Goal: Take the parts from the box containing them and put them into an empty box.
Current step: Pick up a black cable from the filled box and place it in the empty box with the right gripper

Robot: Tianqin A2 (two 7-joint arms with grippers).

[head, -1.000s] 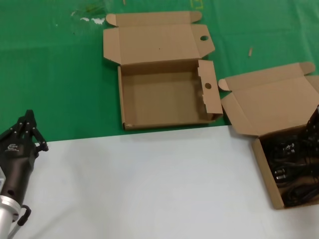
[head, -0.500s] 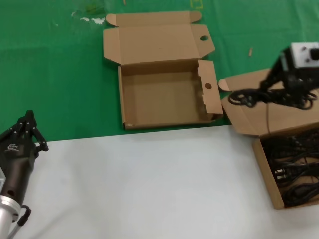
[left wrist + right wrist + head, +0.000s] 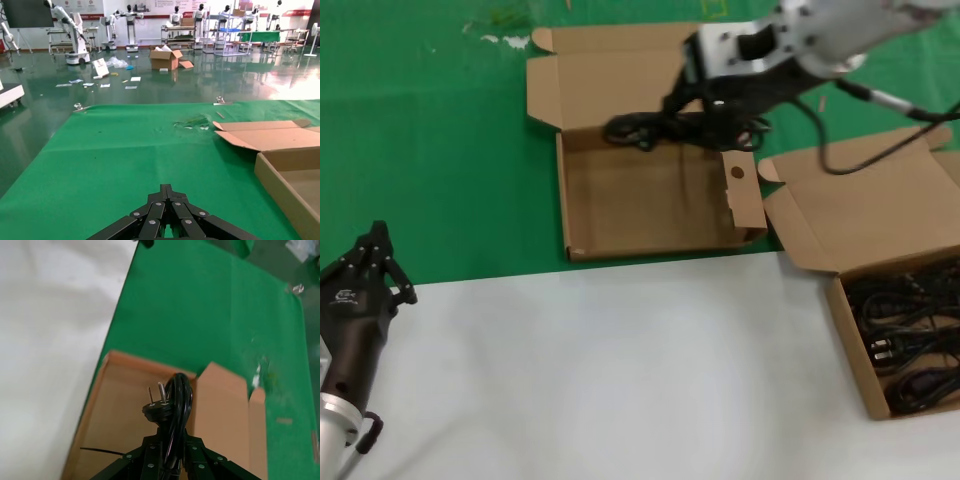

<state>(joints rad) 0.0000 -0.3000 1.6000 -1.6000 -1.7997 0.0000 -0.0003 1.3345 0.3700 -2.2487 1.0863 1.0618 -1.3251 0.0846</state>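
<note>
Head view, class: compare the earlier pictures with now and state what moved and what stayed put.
The right gripper, shut on a cable bundle, carried it leftward from above the box of cables to over the empty box. Both boxes and the parked left gripper stayed put.

Glossy floor (image 3: 150,95), green table cover (image 3: 125,150)

Plugged cable (image 3: 176,405) above open box (image 3: 125,405)
</note>
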